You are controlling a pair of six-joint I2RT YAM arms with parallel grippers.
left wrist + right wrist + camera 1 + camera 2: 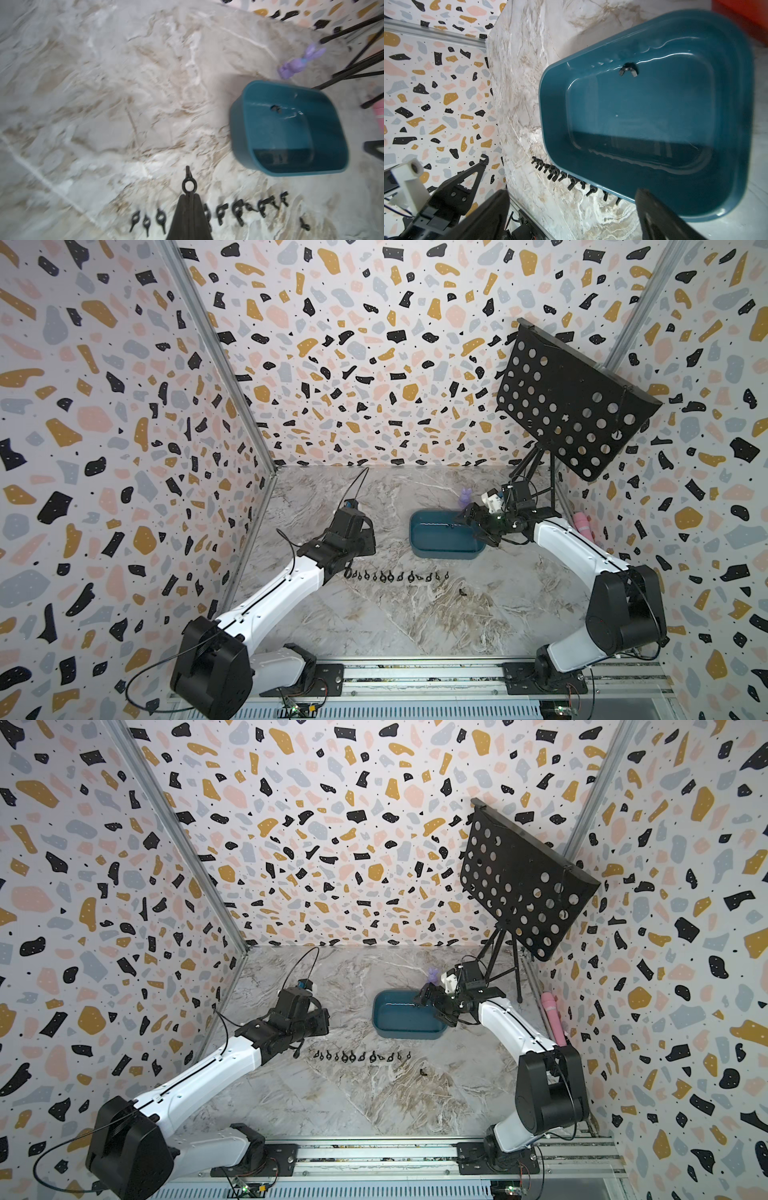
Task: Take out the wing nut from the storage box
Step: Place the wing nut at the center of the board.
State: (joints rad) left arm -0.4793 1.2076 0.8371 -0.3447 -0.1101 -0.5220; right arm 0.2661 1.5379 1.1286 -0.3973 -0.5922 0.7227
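A shallow dark teal plastic storage box (440,553) (409,1034) (239,133) (548,108) with rounded corners sits on the marble-patterned desk (395,622) towards the right side. One small black metal wing nut (628,70) (276,108) lies on the box's floor, close to the long wall farther from the arm bases. The right gripper (478,529) (440,1006) (572,191) hangs over the right end of the box, its jaws spread wide and well apart from that nut. The left gripper (190,195) is low over the desk at the left part of a row of black wing nuts (395,576) (361,1056) (566,178) laid out in front of the box. Its jaws are pressed together, pinching a second black wing nut (188,185) by one wing. A lone dark piece (462,593) (424,1073) lies nearer the bases, apart from the row. Behind the box stands a small purple rabbit figure (466,497) (299,62), and a black perforated music stand (573,406) (528,886) fills the far right corner.
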